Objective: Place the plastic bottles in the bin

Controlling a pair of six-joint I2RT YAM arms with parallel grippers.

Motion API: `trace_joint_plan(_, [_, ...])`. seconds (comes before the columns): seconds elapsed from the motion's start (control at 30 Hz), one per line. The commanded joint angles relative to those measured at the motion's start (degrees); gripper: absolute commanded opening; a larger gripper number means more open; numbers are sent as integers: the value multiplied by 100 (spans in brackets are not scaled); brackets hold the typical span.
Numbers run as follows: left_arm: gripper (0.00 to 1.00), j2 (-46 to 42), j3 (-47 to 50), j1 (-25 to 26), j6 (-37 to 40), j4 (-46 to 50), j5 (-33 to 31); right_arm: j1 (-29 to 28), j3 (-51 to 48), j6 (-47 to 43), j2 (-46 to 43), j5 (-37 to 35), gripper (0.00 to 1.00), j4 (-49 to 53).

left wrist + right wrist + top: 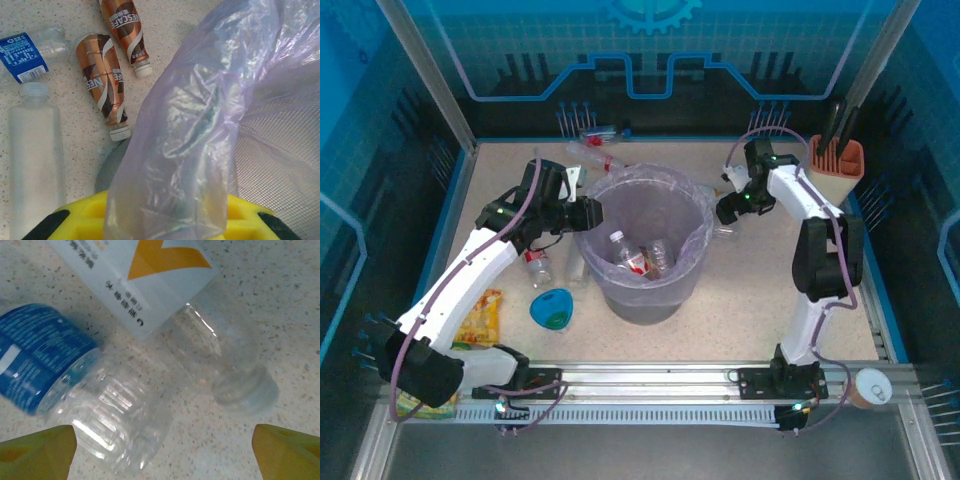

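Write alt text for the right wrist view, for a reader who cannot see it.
Two clear plastic bottles lie on a speckled table: a blue-labelled bottle at left and a white-labelled bottle with an orange chevron, its cap pointing lower right. The right gripper is wide open, its yellow fingertips in the bottom corners.

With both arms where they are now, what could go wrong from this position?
1. The left gripper seems pinched on the bag; pulling away could drag it off the bin or tip the bin.
2. The open right gripper hangs over the blue-labelled bottle and the white-labelled bottle, which lie close together; closing might catch both or push one away.
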State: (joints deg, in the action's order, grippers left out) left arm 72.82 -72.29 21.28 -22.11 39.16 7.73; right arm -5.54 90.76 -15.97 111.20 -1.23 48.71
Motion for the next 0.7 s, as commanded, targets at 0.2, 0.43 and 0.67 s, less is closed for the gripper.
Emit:
trace_joint_plan(0.2, [28, 55, 57, -1, 4, 229, -174, -151, 1056, -248, 958, -160, 96, -142])
trace_joint_plan(0.43, [28, 71, 62, -1, -3, 224, -191, -267, 1693, -208, 1577, -122, 97, 42])
trace_joint_plan(0.67, [28, 129, 25, -2, 31, 233, -171, -241, 2045, -21, 1896, -237, 91, 59])
